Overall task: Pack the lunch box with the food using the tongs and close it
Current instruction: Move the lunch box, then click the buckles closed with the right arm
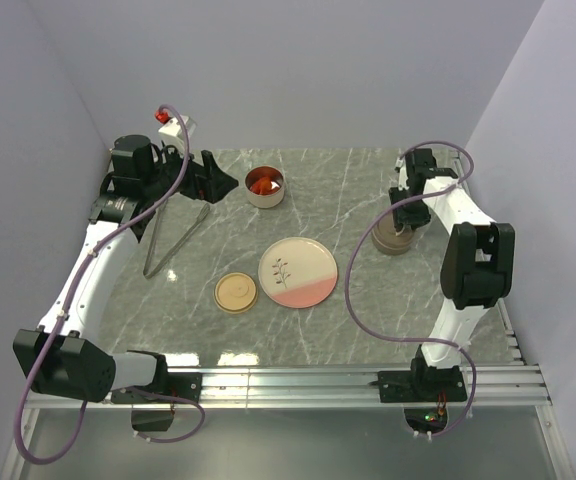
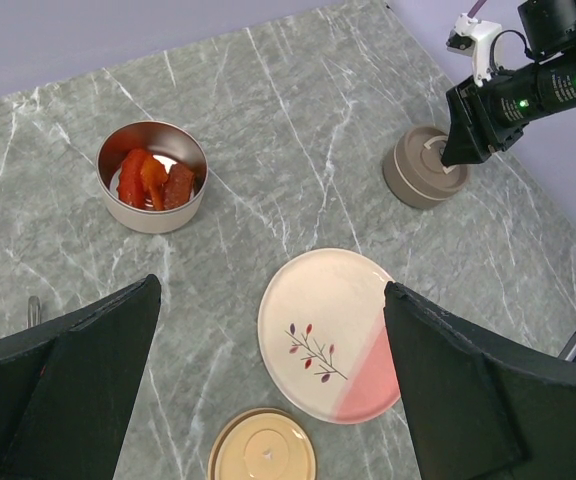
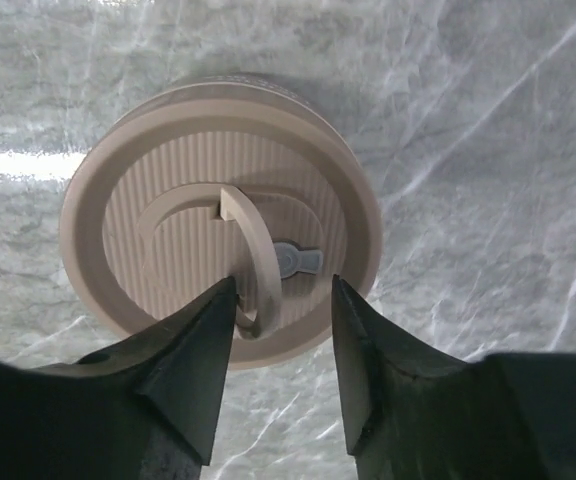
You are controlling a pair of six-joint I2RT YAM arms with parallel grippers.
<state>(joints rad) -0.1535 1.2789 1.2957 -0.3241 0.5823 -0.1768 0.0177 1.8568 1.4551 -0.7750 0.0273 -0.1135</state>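
1. The desk (image 1: 348,200) is a flat slab of grey-green stone pattern with thin white veins and a soft shine.
2. The metal tin (image 2: 153,215) is round, with a straight cream outer wall. It stands at the far middle of the desk.
3. The food (image 2: 153,178) lies inside this tin: some glossy red and orange pieces, pressed close together.
4. The tongs (image 1: 178,240) are slim silver metal. Their two narrow arms make a long V, lying flat on the left part of the desk, left of the plate.
5. The plate (image 1: 298,272) is round and matte, cream with one pink segment and a small sprig drawing. It holds nothing.
6. The cream lid (image 1: 236,293) is a small flat disc, just beside the plate on its left.
7. The brown container (image 2: 423,175) is round, on the right part of the desk. Its lid (image 3: 218,200) has fine ribs and an arched handle (image 3: 253,250) that stands upright.
8. The left arm (image 1: 88,270) stretches along the left edge to the far corner, with the wrist turned toward the middle. The left jaws are fully spread above the desk and hold nothing.
9. The right arm (image 1: 468,260) has a raised elbow and its wrist points down on the brown container. The right jaws are partly open, one finger (image 3: 193,370) on each side of the handle, not clamping it.
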